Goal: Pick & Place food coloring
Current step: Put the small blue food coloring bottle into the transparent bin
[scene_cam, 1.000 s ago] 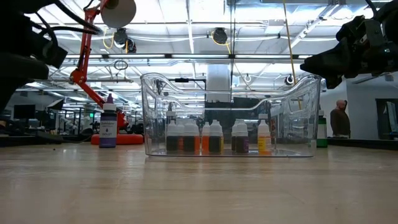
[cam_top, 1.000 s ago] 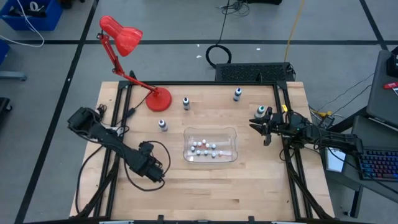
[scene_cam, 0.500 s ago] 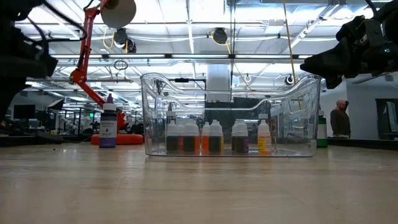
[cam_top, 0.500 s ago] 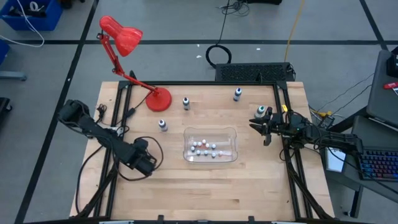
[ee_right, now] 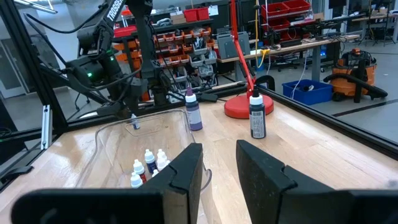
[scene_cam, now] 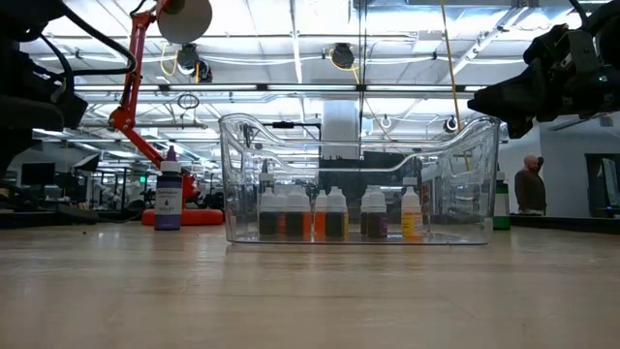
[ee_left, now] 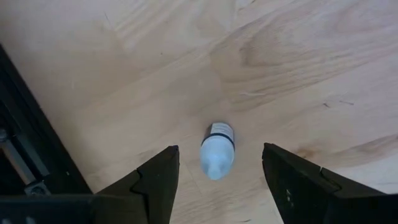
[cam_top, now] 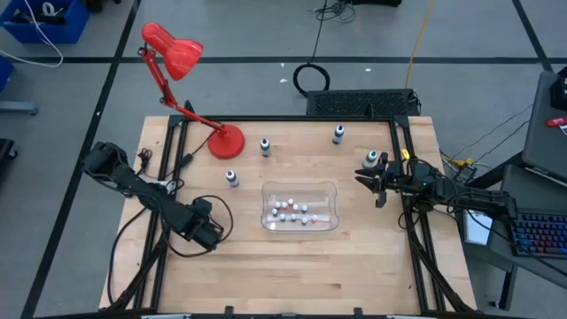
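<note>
- The food coloring bottle in hand for this step sits on the bare wood straight ahead of the left claw, between its two fingers and touching neither; I cannot tell whether it stands or lies
- It looks light, small and smooth plastic, so it should slide or tip at a nudge; my judgement is to close on the pale body at the dark band, not on the narrow tip
- The left claw is released, jaws spread wider than the bottle
- A dark frame rail runs close on one side of this claw; the other side is open table
- The clear bin, already holding several small bottles, lies well off to the claw's side, with nothing between
- More loose bottles stand beyond: one near this claw, two farther, past the red lamp base
- The right claw waits beyond the bin, fingers parted and empty, just beside a green-capped bottle
</note>
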